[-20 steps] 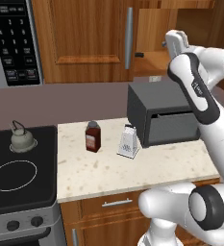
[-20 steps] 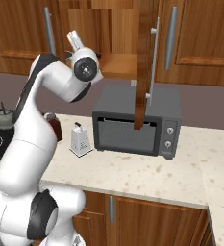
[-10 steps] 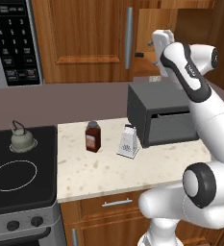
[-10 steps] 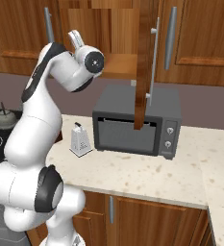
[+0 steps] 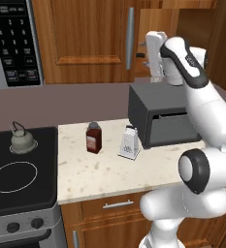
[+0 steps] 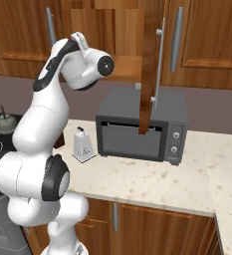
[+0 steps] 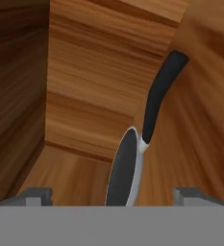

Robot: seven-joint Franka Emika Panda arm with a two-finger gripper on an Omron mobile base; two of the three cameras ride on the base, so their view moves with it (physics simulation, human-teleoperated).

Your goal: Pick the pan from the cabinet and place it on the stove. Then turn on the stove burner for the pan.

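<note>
In the hand view the gripper [image 7: 112, 194] faces into the open cabinet [image 7: 84, 81], its two finger tips standing wide apart at the bottom corners with nothing between them. The pan [image 7: 124, 173] sits low and centre in that frame, seen edge-on because the camera is rolled, its black handle [image 7: 159, 98] running up toward the upper right; it probably rests flat on the cabinet shelf, the only thing visible in there. The jaws look spread to straddle the pan or its handle on approach. In the left base view the stove [image 5: 22, 189] lies at lower left, a kettle [image 5: 22, 140] on a rear burner and the large burner ring [image 5: 13, 176] bare, ready for the pan.
</note>
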